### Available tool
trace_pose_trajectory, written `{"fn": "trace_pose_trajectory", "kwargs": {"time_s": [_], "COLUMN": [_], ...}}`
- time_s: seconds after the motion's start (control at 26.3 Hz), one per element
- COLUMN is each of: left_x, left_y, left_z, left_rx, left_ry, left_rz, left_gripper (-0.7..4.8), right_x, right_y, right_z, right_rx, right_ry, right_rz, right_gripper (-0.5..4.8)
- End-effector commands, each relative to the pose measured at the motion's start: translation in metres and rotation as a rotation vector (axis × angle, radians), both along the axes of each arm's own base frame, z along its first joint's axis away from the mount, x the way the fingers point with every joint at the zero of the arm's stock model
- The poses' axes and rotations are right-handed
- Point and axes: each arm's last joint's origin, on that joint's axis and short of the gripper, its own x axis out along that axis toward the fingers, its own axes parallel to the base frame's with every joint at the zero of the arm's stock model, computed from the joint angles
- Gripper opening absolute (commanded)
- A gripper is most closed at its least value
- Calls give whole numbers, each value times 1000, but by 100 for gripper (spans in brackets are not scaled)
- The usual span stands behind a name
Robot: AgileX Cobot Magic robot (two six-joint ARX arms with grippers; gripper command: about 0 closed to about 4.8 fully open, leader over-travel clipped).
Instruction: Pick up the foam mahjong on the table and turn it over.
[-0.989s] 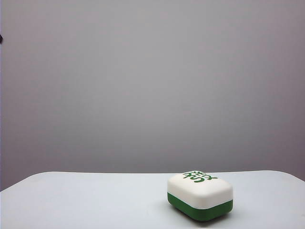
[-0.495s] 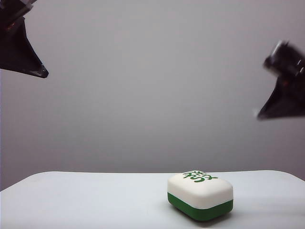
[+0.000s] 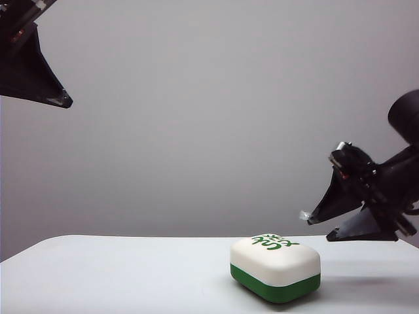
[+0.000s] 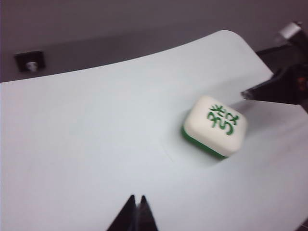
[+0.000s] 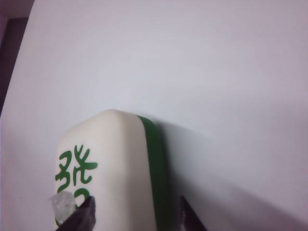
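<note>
Your right gripper has dropped from high at the right edge to hover just above the desk, beside the foam mahjong, fingers spread apart. The block sits white face up, green half down, right of the desk's middle. Your left gripper hangs high at left, fingers closed together, well apart from the block.

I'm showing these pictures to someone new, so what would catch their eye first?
The foam mahjong stands out first: it lies white face up, green half down, on the near right part of the bare white table. Next comes the right gripper, open, hanging just above and to the right of the block without touching it. The left gripper, shut, stays high at the upper left, far from the block.
</note>
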Motion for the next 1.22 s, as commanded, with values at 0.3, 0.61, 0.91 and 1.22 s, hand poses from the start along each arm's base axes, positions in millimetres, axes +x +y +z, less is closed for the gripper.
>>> {"fn": "trace_pose_trajectory", "kwargs": {"time_s": [0.3, 0.61, 0.91, 1.22], "left_x": [-3, -3, -4, -4], "left_y": [-6, -6, -5, -5], "left_z": [3, 2, 0, 0], "left_rx": [-90, -90, -85, -78], "left_ry": [10, 12, 39, 37], "left_rz": [-173, -174, -172, -168], "left_gripper": [-5, -5, -5, -5], "right_x": [1, -6, -8, -18], "right_y": [21, 45, 44, 36], "right_z": [-10, -18, -8, 39], "right_rx": [-20, -64, -222, -606], "right_ry": [56, 82, 32, -125], "right_rz": [57, 108, 45, -145], "right_gripper": [246, 140, -2, -2]}}
